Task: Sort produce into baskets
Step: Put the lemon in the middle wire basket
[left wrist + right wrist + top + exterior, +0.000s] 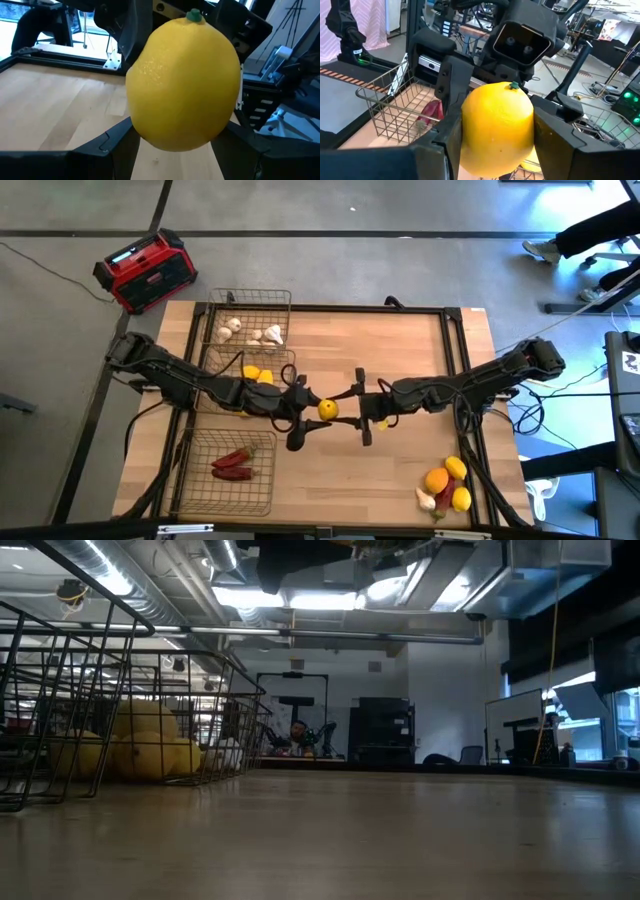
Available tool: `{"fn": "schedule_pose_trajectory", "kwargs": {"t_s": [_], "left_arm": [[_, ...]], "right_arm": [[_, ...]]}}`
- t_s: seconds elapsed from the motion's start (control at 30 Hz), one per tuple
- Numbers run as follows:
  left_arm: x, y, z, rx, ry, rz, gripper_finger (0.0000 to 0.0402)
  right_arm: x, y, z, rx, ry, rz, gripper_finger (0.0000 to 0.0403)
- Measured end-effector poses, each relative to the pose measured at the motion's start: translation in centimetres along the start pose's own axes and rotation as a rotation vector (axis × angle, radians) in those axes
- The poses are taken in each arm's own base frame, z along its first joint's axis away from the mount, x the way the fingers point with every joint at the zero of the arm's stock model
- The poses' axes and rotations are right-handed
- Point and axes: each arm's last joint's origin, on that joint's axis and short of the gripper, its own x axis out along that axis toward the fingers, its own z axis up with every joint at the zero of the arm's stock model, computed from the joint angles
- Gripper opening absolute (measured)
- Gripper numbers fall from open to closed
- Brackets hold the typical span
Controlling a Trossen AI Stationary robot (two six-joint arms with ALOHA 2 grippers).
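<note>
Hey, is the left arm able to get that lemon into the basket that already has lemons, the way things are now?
Probably yes. The left gripper grips the lemon mid-table; the lemon basket sits close beside that arm, top open. But the right gripper also holds the lemon and must let go first.

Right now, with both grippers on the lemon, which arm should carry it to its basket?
Left. The left gripper grips the lemon beside the lemon basket; the right gripper is farther off.
</note>
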Motion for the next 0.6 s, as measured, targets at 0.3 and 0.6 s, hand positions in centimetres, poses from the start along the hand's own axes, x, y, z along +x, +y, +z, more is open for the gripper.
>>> {"fn": "schedule_pose_trajectory", "kwargs": {"t_s": [0.3, 0.6], "left_arm": [[0.06, 0.31, -0.31, -0.071, 0.032, 0.017, 0.0224], [0.11, 0.62, -0.38, -0.024, 0.044, 0.028, 0.0224]], "right_arm": [[0.3, 0.16, -0.41, 0.019, 0.018, 0.006, 0.0184], [0.31, 0.18, -0.51, 0.015, 0.027, 0.01, 0.0184]]}}
